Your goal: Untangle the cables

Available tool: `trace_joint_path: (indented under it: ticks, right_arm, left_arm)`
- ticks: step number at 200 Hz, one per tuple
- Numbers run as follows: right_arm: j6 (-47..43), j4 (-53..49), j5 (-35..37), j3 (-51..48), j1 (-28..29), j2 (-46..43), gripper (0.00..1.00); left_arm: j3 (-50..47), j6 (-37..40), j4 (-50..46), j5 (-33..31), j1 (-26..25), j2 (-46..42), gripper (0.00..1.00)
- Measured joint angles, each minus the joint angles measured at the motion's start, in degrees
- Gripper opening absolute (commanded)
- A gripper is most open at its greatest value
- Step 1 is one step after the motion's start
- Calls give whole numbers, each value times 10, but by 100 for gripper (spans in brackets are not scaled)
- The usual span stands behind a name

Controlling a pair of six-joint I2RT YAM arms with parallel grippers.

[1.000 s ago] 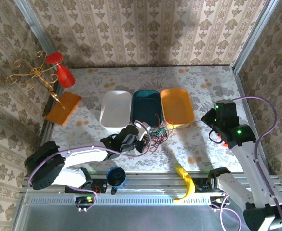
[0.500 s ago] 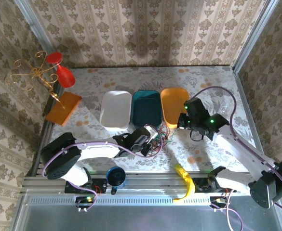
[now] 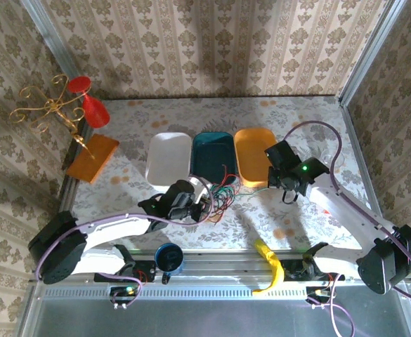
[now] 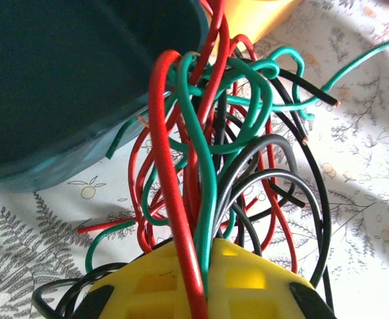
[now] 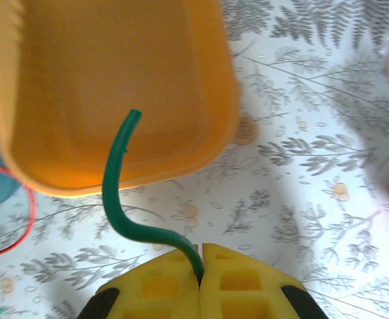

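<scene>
We see the cables [image 4: 214,153] as one loose tangle of thin red, green and black loops. It lies on the table [image 3: 296,119] midway between the left and right edges, nearer the near edge, against the teal tub [image 3: 213,156]. The left gripper [image 4: 204,256] is closed on red and green strands. One green strand [image 5: 118,193] runs to the right gripper [image 5: 201,266], pinched tight there, in front of the orange tub [image 5: 114,80].

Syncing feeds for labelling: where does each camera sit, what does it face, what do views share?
Top external: overhead behind the arms, facing down at the table; both show.
Left wrist: on that wrist, facing cables by the teal tub; left fingers show.
Right wrist: on that wrist, facing the orange tub; right fingers pinch a green cable.
Shared: top view shows both tubs too.
</scene>
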Motion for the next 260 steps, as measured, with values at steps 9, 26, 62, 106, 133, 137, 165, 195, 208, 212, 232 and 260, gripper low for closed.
trace_joint_path:
  ticks: [9,26,62,106,133,137,165,195,208,212,232,260]
  right_arm:
    - [-2,-7,3,0,-12,2,0]
    - [-4,-15,1,0,-31,3,0]
    - [-8,-15,-40,0,-95,-6,0]
    - [-25,-3,-135,0,-148,-44,0]
    - [-46,15,-149,0,-110,-52,0]
    - [-50,20,-148,0,-97,-52,0]
    - [-85,66,-179,0,10,-52,0]
    - [-111,85,-210,2,75,-25,0]
    - [-122,82,-210,6,92,2,0]
    - [-124,80,-209,8,95,10,0]
    - [-137,57,-186,20,106,54,0]
    - [-138,6,-92,40,107,101,0]
  left_arm:
    - [-12,-5,7,9,7,-18,0]
    - [-34,-18,22,32,22,-56,0]
    - [-57,-37,42,86,53,-142,0]
    - [-58,-38,18,119,64,-193,0]
    - [-55,-35,-3,114,64,-161,0]
    - [-53,-34,-8,110,62,-153,0]
    - [-40,-28,-28,98,45,-98,0]
    - [-20,-25,-27,99,31,-59,0]
    - [-14,-25,-21,99,28,-52,0]
    - [-13,-25,-19,99,28,-50,0]
    - [-12,-25,-11,99,28,-44,0]
    - [-14,-28,1,99,29,-44,0]
